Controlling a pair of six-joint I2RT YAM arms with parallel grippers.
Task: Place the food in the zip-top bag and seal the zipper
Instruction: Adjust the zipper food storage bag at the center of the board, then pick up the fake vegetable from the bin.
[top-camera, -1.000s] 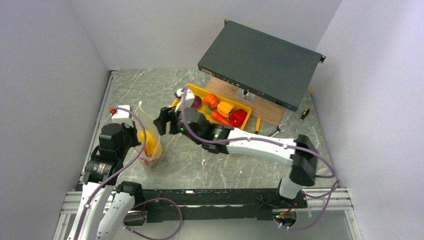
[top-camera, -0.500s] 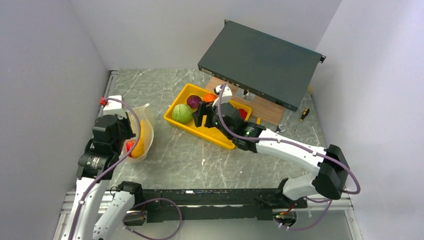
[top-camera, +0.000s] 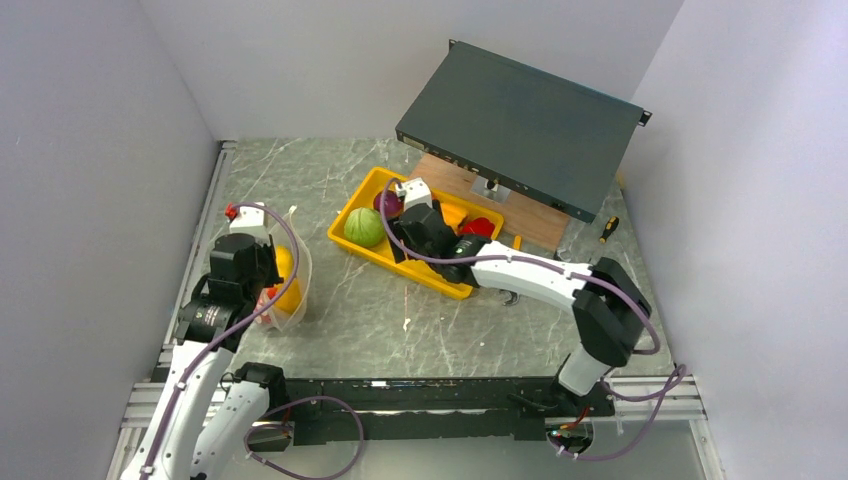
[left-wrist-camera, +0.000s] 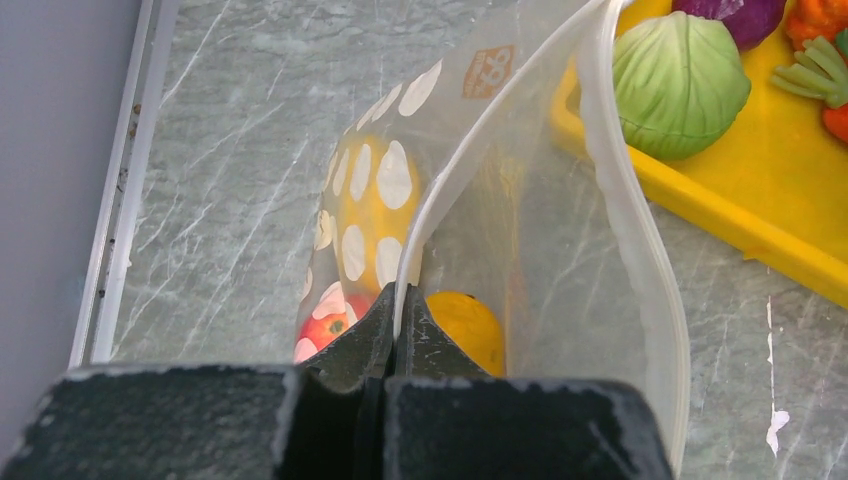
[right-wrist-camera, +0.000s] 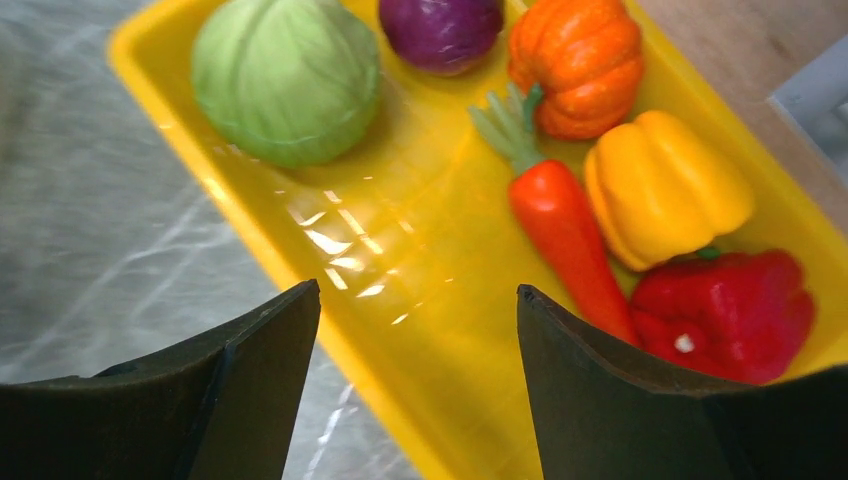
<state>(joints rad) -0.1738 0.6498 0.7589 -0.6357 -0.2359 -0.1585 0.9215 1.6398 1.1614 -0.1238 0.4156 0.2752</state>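
Observation:
The clear zip-top bag (top-camera: 293, 272) stands open at the left, with white dots on one side (left-wrist-camera: 372, 200). My left gripper (top-camera: 266, 288) is shut on its near rim (left-wrist-camera: 397, 296). Inside lie a yellow-orange piece (left-wrist-camera: 467, 326) and a red tomato (left-wrist-camera: 324, 326). My right gripper (top-camera: 405, 226) is open and empty over the yellow tray (top-camera: 443, 282), its fingertips (right-wrist-camera: 415, 292) above the tray's near rim. In the tray (right-wrist-camera: 400, 250) lie a green cabbage (right-wrist-camera: 285, 78), a purple round piece (right-wrist-camera: 442, 30), an orange pumpkin (right-wrist-camera: 575, 65), a carrot (right-wrist-camera: 565, 235), a yellow pepper (right-wrist-camera: 665, 185) and a red pepper (right-wrist-camera: 730, 310).
A dark grey flat box (top-camera: 520, 125) leans at the back over a wooden board (top-camera: 540, 222). A small screwdriver (top-camera: 608, 229) lies at the right. White walls close in left, right and behind. The tray's corner shows in the left wrist view (left-wrist-camera: 740, 235).
My right gripper left the bag's mouth, swung right to the tray, and now sits over its middle. The left gripper kept hold of the bag, which tipped left and came back.

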